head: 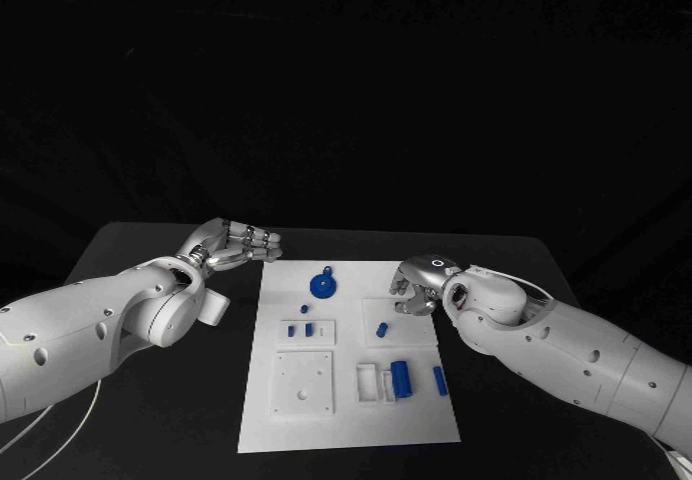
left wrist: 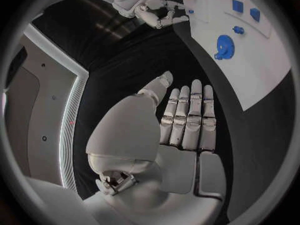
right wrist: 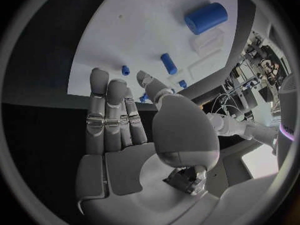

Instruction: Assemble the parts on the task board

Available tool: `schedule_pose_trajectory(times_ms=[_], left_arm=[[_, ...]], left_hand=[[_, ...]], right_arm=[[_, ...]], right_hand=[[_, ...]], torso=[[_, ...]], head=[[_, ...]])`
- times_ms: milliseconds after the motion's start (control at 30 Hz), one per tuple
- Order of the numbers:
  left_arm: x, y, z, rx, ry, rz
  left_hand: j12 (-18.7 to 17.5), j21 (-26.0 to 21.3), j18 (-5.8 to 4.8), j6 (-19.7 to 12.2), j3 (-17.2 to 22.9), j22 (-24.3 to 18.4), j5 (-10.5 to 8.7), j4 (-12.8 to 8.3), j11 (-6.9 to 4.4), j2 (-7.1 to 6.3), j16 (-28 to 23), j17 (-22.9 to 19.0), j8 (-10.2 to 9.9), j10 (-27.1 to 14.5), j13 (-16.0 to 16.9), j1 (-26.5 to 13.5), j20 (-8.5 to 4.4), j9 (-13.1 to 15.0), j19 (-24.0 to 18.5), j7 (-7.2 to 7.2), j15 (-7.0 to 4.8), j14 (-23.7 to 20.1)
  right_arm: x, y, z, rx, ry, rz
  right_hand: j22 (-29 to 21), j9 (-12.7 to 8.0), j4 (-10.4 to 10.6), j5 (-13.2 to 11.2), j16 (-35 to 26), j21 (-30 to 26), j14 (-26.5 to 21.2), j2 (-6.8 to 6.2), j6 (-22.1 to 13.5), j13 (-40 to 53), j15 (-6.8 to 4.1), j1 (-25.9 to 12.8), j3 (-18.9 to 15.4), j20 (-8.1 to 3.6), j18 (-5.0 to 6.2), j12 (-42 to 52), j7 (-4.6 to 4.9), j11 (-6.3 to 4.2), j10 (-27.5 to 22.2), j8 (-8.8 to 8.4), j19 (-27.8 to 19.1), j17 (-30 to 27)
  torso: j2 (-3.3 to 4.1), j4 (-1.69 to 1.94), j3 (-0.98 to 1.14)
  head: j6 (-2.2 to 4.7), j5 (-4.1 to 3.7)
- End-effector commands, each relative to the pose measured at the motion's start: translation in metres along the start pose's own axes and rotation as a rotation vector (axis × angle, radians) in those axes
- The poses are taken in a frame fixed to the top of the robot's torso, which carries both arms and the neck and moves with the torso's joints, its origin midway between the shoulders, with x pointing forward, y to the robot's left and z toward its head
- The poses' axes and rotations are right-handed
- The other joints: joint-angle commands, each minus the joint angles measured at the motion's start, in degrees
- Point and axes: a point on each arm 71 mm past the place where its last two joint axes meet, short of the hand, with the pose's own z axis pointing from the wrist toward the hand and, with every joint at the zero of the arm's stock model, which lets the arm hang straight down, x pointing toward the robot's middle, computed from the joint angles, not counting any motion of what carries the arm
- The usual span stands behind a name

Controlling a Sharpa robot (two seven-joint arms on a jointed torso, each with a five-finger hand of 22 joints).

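Note:
The white task board [head: 346,425] lies in the middle of the black table. On its far end lies a blue gear [head: 325,286], which the left wrist view shows as the blue gear [left wrist: 224,46]. Two small blue pegs [head: 300,328] and a single peg [head: 382,329] stand mid-board. A blue cylinder [head: 401,377] and a slim blue piece [head: 440,380] lie nearer me; the cylinder [right wrist: 206,17] and a peg [right wrist: 169,63] appear past my right palm. My left hand [head: 238,243] hovers beyond the board's far left corner, empty, fingers straight [left wrist: 187,120]. My right hand [head: 418,285] hangs over the board's far right edge, empty, fingers curled [right wrist: 112,115].
A raised white square plate [head: 304,383] and a white slotted holder [head: 371,382] sit on the near half of the board. Bare black table [head: 173,420] flanks the board on both sides, under my arms.

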Motion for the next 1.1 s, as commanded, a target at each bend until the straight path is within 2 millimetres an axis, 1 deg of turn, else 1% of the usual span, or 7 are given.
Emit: schedule_pose_trajectory(times_ms=[33,133,200,300,600,833,1100], left_arm=[[-0.002,-0.005,0.0,0.041,-0.028,-0.08],[-0.003,-0.004,0.0,0.042,-0.032,-0.086],[-0.005,-0.004,0.0,0.041,-0.035,-0.088],[-0.006,-0.004,0.0,0.042,-0.039,-0.089],[-0.007,-0.003,-0.001,0.043,-0.04,-0.09],[-0.006,-0.004,-0.001,0.043,-0.035,-0.092],[-0.006,-0.003,0.0,0.042,-0.032,-0.093]], left_hand=[[-0.2,0.3,-0.32,-0.3,-0.3,-5.2,0.24,-0.1,0.07,0.44,-0.4,0.0,-0.1,-0.3,0.0,-0.3,-0.13,0.0,1.6,0.21,-0.04,-0.3],[-0.1,0.4,-0.28,-0.2,-0.3,-6.1,0.25,-0.2,0.01,0.46,-0.3,0.1,-0.1,-0.1,0.0,-0.3,-0.29,0.0,2.1,0.2,-0.23,0.3],[-0.1,0.4,-0.62,-0.2,0.0,-9.0,0.25,-0.3,0.03,0.28,-0.2,0.1,-0.1,-0.1,0.0,-0.5,-0.51,0.0,2.7,0.16,-0.26,0.4],[-0.1,0.5,-0.56,-0.1,0.0,-10.5,0.29,-0.3,-0.02,0.41,-0.3,0.1,-0.1,0.0,0.0,-0.5,-0.48,0.0,3.0,0.16,-0.31,0.5],[-0.1,0.7,-0.61,-0.1,0.0,-12.1,0.23,-0.3,-0.04,0.44,-0.3,0.1,-0.1,0.0,0.0,-0.5,-0.53,0.0,3.4,0.17,-0.35,0.6],[-0.1,0.7,-0.62,0.1,0.1,-12.5,0.3,-0.3,-0.1,0.56,-0.3,0.2,-0.1,0.2,0.0,-0.6,-0.57,0.0,3.5,0.13,-0.38,0.6],[-0.1,0.8,-0.67,0.1,0.2,-12.8,0.29,-0.3,-0.18,0.62,-0.3,0.2,-0.1,0.4,0.0,-0.6,-0.63,0.0,3.6,0.06,-0.46,0.8]], right_arm=[[0.005,0.0,0.001,0.014,0.022,-0.051],[0.009,0.0,0.001,0.013,0.032,-0.049],[0.012,0.0,0.002,0.015,0.036,-0.043],[0.015,0.0,0.003,0.018,0.042,-0.039],[0.022,0.001,0.005,0.016,0.054,-0.032],[0.028,0.003,0.007,0.014,0.061,-0.028],[0.03,0.006,0.008,0.011,0.045,-0.024]], right_hand=[[-0.4,-0.1,-0.1,-0.4,0.3,0.4,0.0,-0.04,0.0,-0.1,0.19,0.2,1.0,0.31,0.49,-0.4,-0.06,-0.1,0.0,0.05,2.4,-0.2],[-0.6,-0.1,-0.2,-0.8,0.4,0.5,0.0,0.07,0.2,-0.1,0.13,0.1,2.1,0.26,0.45,-0.4,-0.13,-0.19,0.3,0.05,2.4,-0.3],[-0.7,-0.1,-0.3,-1.9,0.4,0.7,0.1,0.5,0.5,-0.1,0.04,0.1,3.4,0.19,0.44,-0.4,-0.19,-0.32,0.8,0.05,2.4,-0.3],[-0.8,0.0,-0.3,-2.3,0.5,1.0,0.1,0.27,0.8,-0.1,-0.09,-0.5,5.8,0.06,0.34,-0.4,-0.18,-0.43,1.2,0.05,2.4,-0.3],[-1.1,0.0,-0.1,-2.5,0.6,1.5,0.2,0.41,1.8,-0.1,-0.29,-0.6,8.9,-0.18,0.01,-0.4,-0.3,-0.75,2.3,0.07,2.4,-0.4],[-0.9,0.1,-0.1,-4.4,0.7,2.3,0.3,1.85,3.4,-0.1,-0.56,0.1,11.1,-0.42,-0.3,-0.3,-0.65,-1.26,3.9,0.14,2.3,-0.4],[-0.2,0.2,-0.8,-6.3,0.6,3.9,0.4,3.87,6.7,0.0,-1.61,1.4,11.5,-1.41,-1.24,-0.3,-1.34,-2.38,7.4,0.2,2.4,-0.3]], torso=[[0.02,-0.1,0.06],[0.04,-0.09,0.09],[0.03,-0.05,0.09],[0.01,-0.03,0.08],[0.04,-0.11,0.03],[0.01,-0.06,0.02],[0.02,-0.09,0.04]], head=[[-0.19,0.14],[-0.25,0.14],[-0.23,0.13],[-0.21,0.12],[-0.41,0.21],[-0.53,0.24],[-0.65,0.34]])
